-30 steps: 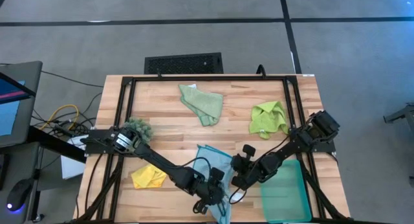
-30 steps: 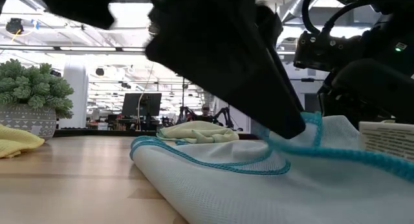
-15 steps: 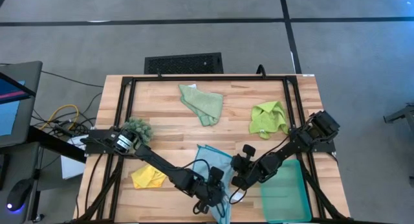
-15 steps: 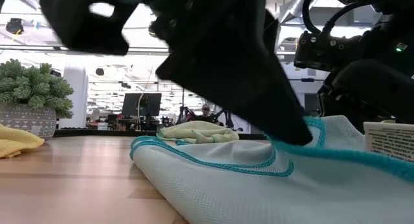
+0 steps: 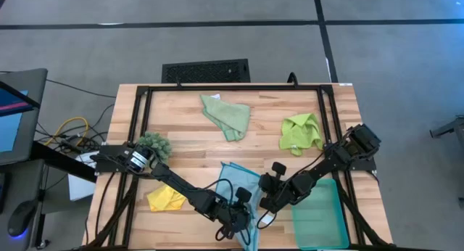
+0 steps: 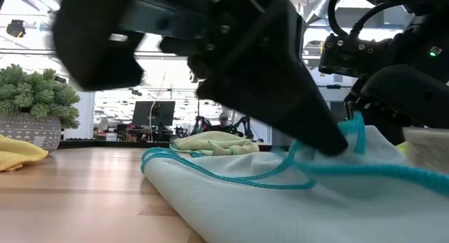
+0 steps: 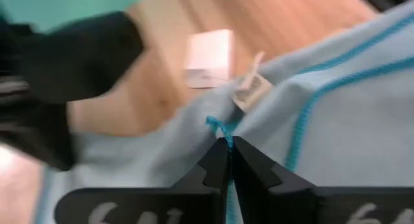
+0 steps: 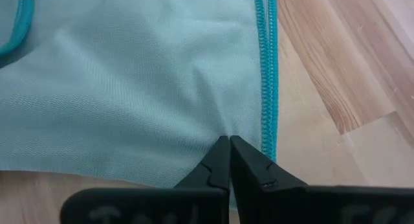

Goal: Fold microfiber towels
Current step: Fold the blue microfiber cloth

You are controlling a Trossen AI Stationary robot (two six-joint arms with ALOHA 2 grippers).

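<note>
The light blue towel (image 5: 238, 180) lies at the table's near middle, its teal-stitched edge (image 6: 231, 174) along the wood. My left gripper (image 5: 243, 220) is shut on it near the near edge. My right gripper (image 5: 266, 202) is shut on it just to the right. A pale sage towel (image 5: 226, 114) lies crumpled at the far middle, a lime green towel (image 5: 301, 133) at the right and a yellow towel (image 5: 165, 198) at the near left. My left gripper pinches the towel's teal-stitched edge (image 7: 217, 125) between its two fingertips, next to the sewn-in label (image 7: 250, 90). It comes slanting down from the table's left. The pinched edge (image 6: 356, 125) stands raised off the table, and the cloth's other parts lie on it. My right gripper pinches the light blue cloth (image 8: 223, 130) at its fingertips, just inside the teal-stitched side edge (image 8: 266, 88). It comes slanting down at the cloth. The cloth puckers toward the fingertips and lies flat on the wood around them.
A teal tray (image 5: 319, 216) sits at the near right corner, beside my right arm. A dark green spiky clump in a pot (image 5: 154, 143) stands at the left. A black frame (image 5: 232, 87) runs round the table top.
My left gripper has tipped a little and shut on the towel's teal-stitched edge. That edge has been drawn up into a raised loop at the fingertips, while the part lying on the table has stayed put.
</note>
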